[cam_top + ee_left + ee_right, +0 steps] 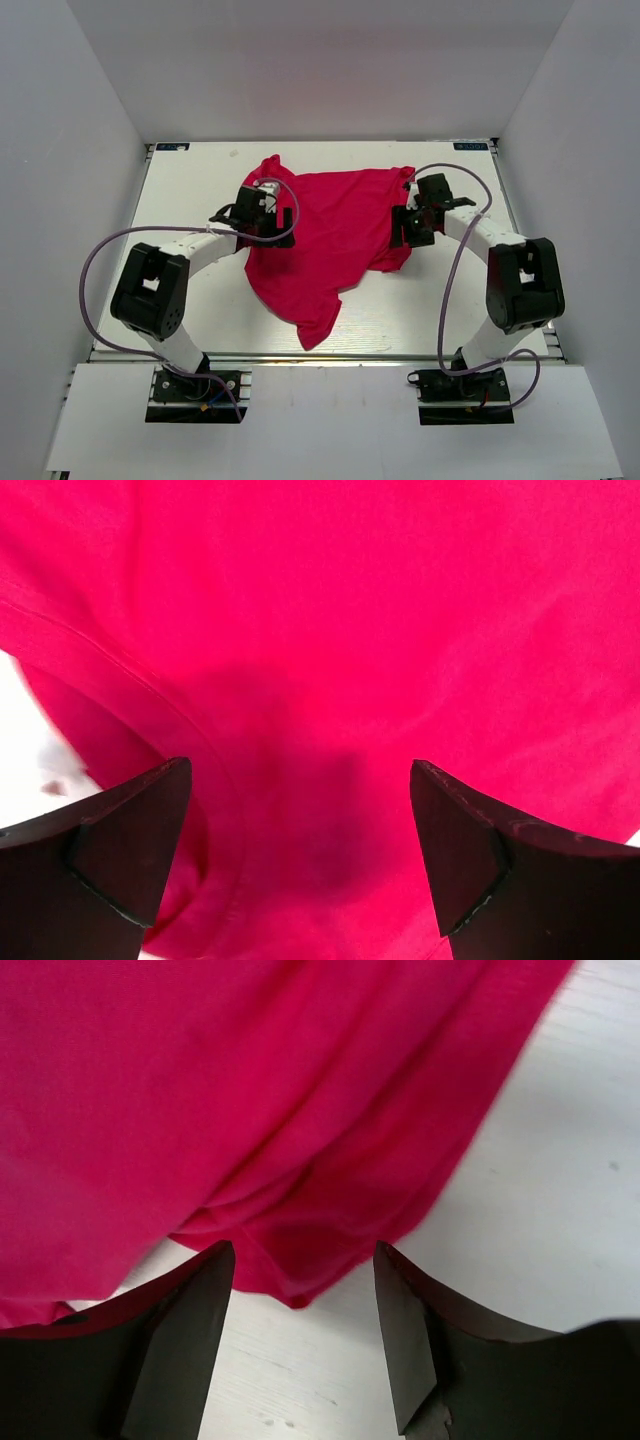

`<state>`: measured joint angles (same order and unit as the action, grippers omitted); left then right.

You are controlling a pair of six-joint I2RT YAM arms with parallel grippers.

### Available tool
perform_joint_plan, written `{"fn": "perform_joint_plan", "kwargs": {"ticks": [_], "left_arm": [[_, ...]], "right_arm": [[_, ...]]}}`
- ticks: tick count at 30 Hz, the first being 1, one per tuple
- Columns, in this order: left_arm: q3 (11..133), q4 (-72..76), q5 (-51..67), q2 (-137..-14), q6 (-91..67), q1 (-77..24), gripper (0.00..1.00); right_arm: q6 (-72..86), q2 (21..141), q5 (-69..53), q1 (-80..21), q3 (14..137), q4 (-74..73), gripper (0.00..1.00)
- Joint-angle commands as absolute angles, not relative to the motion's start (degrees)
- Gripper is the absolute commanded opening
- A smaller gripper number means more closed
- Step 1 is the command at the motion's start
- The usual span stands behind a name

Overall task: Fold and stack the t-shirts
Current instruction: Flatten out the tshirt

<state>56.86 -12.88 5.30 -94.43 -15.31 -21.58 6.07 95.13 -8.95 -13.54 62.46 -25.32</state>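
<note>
The crimson-pink t-shirt [330, 235] lies spread and rumpled on the white table, a corner trailing toward the near edge. My left gripper [277, 224] is open over the shirt's left side; in the left wrist view the cloth [330, 660] fills the frame and a seam runs between the spread fingers [130, 840]. My right gripper [403, 226] is open at the shirt's right edge; in the right wrist view a folded corner of the shirt [300, 1260] lies between its fingers [185, 1330], above bare table. No white tag shows.
The white table [180, 180] has grey walls on three sides. A metal rail [320, 358] runs along its near edge. Purple cables [455, 260] loop from both arms.
</note>
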Motion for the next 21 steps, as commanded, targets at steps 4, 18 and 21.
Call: {"fn": "perform_joint_plan", "kwargs": {"ticks": [4,18,21], "left_arm": [[54.94,-8.70,8.17,-95.53,-18.28,-22.32,1.00],[51.33,-11.77,-2.45,-97.82,-20.92,-20.74,1.00],[51.94,-13.35,-5.43,-99.23,-22.14,-20.74,1.00]], "right_arm": [[6.85,99.14,-10.38,-16.26,63.10,-22.59,0.63],[9.93,96.59,-0.80,-16.96,59.59,-24.17,0.00],[12.21,92.38,5.70,-16.44,57.22,-25.92,0.00]]}}
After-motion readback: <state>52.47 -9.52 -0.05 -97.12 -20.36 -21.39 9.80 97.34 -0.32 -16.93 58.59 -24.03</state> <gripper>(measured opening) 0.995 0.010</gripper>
